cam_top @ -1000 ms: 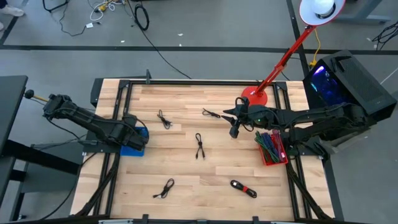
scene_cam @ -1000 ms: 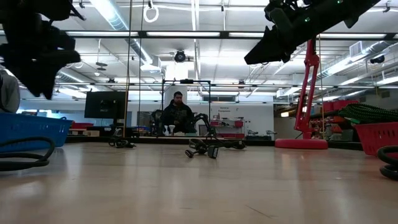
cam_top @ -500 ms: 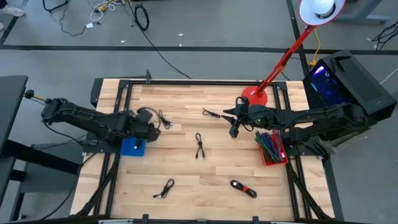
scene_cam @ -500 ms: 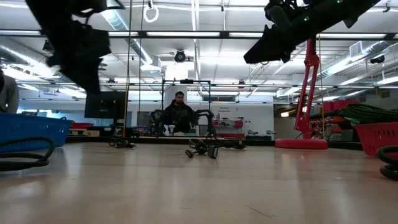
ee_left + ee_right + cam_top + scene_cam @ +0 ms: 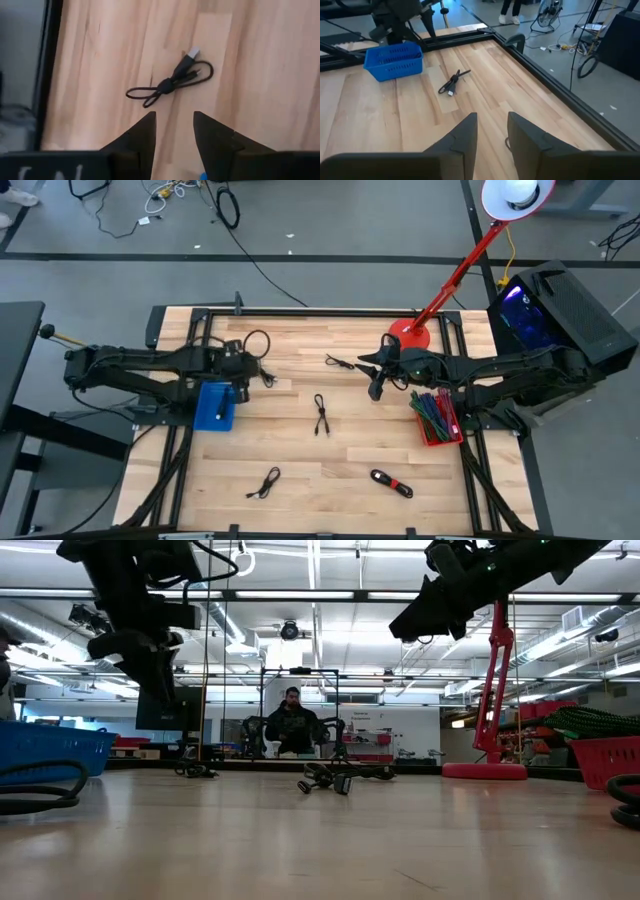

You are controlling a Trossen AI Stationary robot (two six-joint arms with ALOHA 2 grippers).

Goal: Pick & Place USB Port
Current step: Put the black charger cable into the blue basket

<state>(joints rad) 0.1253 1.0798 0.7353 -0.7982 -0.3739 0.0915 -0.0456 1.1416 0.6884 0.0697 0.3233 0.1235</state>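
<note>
A coiled USB cable point(image 5: 170, 84) is seen lying on the table point(image 5: 350, 450) just ahead of the left gripper point(image 5: 174, 125), whose fingers are parted and empty, while the right gripper point(image 5: 491, 125) is held parted, empty, above the table.

You have bare table point(image 5: 360, 450) all around the cable point(image 5: 169, 85) beneath the left gripper point(image 5: 174, 130); approach from above is unobstructed. The blue basket point(image 5: 214, 406) sits close beside, toward the table's near edge.
</note>
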